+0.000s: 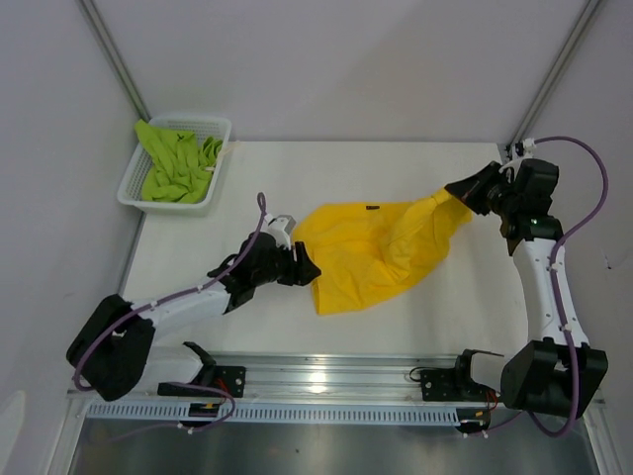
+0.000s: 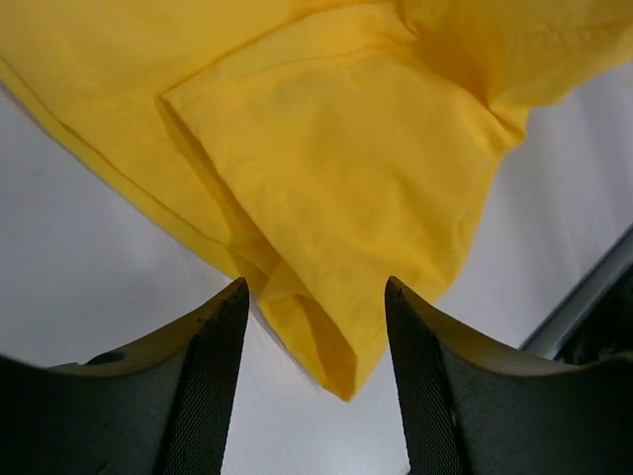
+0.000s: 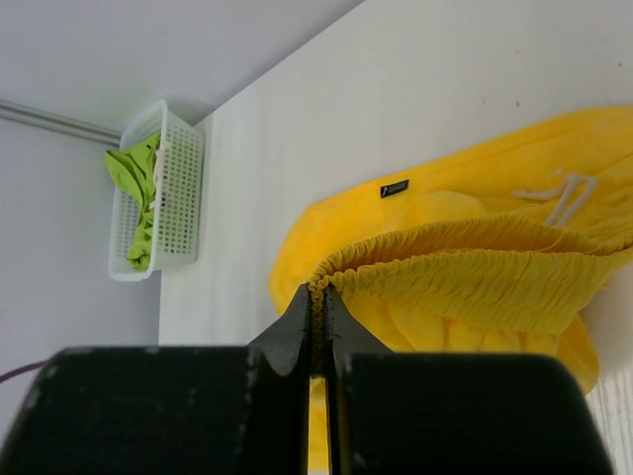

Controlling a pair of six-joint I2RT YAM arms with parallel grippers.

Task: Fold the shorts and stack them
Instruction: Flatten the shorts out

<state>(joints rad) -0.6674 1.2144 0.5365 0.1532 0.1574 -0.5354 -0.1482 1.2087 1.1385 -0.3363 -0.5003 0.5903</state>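
Note:
The yellow shorts lie spread on the white table, with one end lifted toward the far right. My right gripper is shut on the gathered elastic waistband and holds it up; the white drawstring shows beside it. My left gripper is open at the shorts' left edge, and a hem corner of the yellow fabric lies on the table below its fingers without being pinched. The lime green shorts lie crumpled in the white mesh basket at the far left, also seen in the right wrist view.
The basket stands at the table's back left corner by the wall. A metal rail runs along the near edge between the arm bases. Enclosure walls rise at the back and both sides.

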